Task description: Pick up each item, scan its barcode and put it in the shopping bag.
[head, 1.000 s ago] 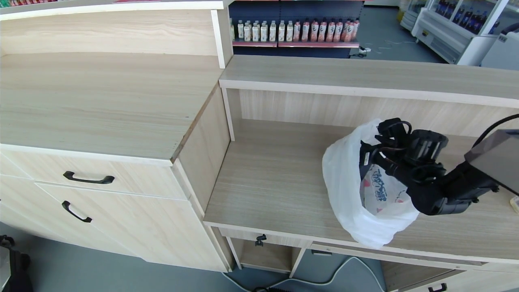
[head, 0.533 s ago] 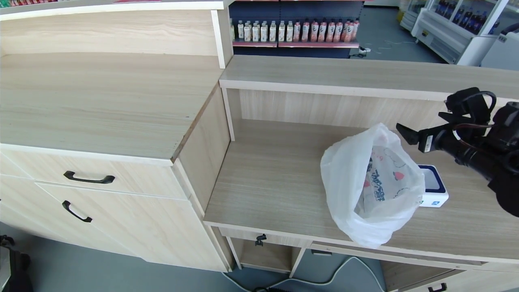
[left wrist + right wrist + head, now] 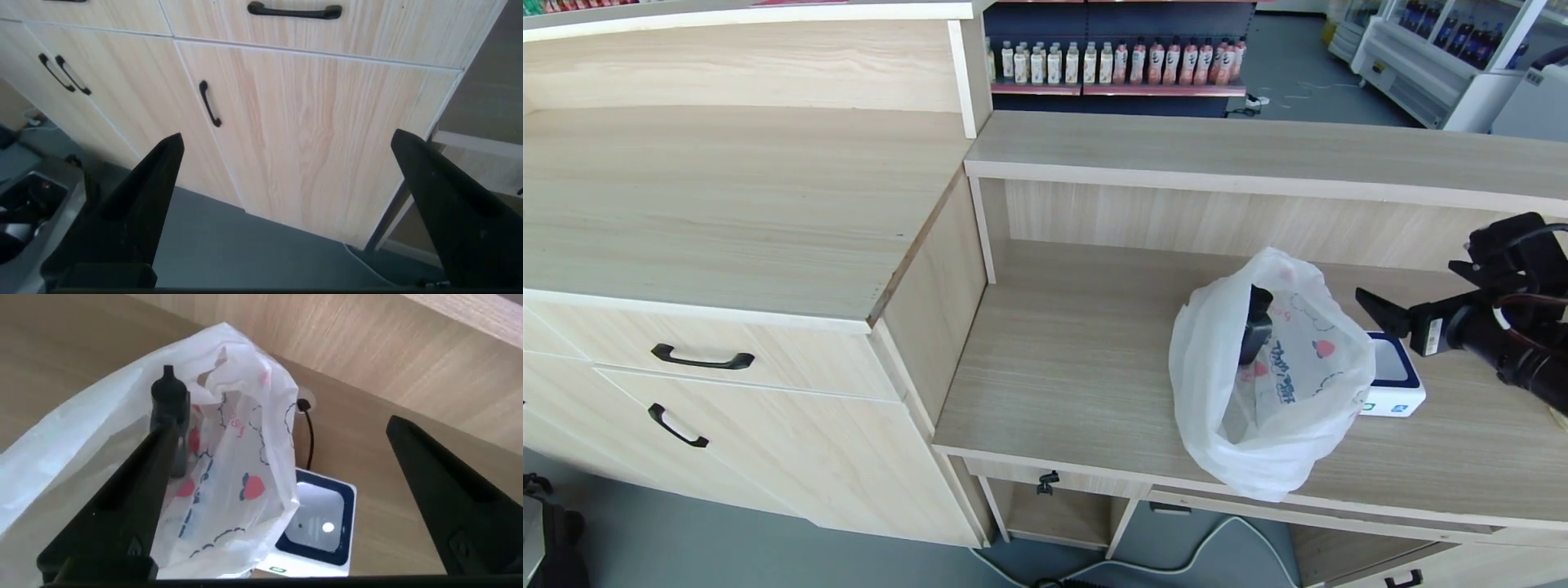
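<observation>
Head view lets me see the shopping bag standing with its mouth wide on the low wooden counter. It is white and thin, with little red hearts on it. A dark thing stands inside the bag, close to the top. I think it may be a bottle, but the plastic hides its lower part, so I am not sure.

A small white scanner with a blue top sits just beside the bag, on the bag's right. The bag covers one side of it. In the right wrist view a thin black cord comes out from behind the bag, and I cannot see where it ends.

My right gripper hangs to the right of the bag and above the scanner. Its jaws are spread wide with nothing between them. It does not touch the bag. The edge of the head view cuts off most of that arm.

My left gripper is spread wide too and carries nothing. It faces the pale cupboard with black handles, which stands well to the left of the bag. How far this gripper is from the bag, I cannot tell.
</observation>
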You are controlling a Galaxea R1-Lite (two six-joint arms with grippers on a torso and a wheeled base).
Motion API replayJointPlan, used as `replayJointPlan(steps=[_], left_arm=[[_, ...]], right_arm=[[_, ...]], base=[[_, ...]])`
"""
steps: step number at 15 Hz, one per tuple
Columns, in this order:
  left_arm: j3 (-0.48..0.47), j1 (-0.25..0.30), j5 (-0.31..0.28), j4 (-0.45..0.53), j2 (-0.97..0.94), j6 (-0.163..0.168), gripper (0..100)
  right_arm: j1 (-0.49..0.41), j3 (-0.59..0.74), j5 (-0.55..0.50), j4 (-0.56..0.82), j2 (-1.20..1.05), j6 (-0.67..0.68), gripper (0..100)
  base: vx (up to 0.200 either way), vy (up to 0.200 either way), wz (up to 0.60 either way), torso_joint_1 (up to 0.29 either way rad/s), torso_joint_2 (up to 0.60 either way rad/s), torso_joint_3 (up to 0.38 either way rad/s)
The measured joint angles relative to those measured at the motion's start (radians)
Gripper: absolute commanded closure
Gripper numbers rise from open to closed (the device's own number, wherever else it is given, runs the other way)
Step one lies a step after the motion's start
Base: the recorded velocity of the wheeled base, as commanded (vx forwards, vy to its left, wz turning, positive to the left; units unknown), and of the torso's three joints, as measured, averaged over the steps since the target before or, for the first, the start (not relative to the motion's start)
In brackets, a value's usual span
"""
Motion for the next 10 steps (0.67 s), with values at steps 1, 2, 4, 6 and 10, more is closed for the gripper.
replayJointPlan(steps=[1, 2, 4, 6, 10], left_arm=[[0.0, 0.0, 0.0, 0.0, 0.0, 0.0, 0], [0.0, 0.0, 0.0, 0.0, 0.0, 0.0, 0], [0.0, 0.0, 0.0, 0.0, 0.0, 0.0, 0], [0.0, -0.001, 0.0, 0.0, 0.0, 0.0, 0], [0.0, 0.0, 0.0, 0.0, 0.0, 0.0, 0]], right_arm=[[-0.025, 0.005, 0.0, 0.002, -0.029, 0.001, 0], [-0.059, 0.015, 0.0, 0.004, -0.06, 0.002, 0], [-0.114, 0.048, -0.006, 0.005, -0.109, 0.006, 0], [-0.173, 0.084, -0.003, 0.008, -0.137, 0.019, 0], [-0.206, 0.093, 0.001, 0.01, -0.146, 0.132, 0]], base=[[0.0, 0.0, -0.6, -0.007, 0.0, 0.002], [0.0, 0.0, -0.6, 0.007, 0.0, 0.002], [0.0, 0.0, -0.3, 0.009, 0.01, 0.004], [0.0, 0.0, 0.0, 0.0, 0.0, 0.0], [0.0, 0.0, 0.0, 0.0, 0.0, 0.0]])
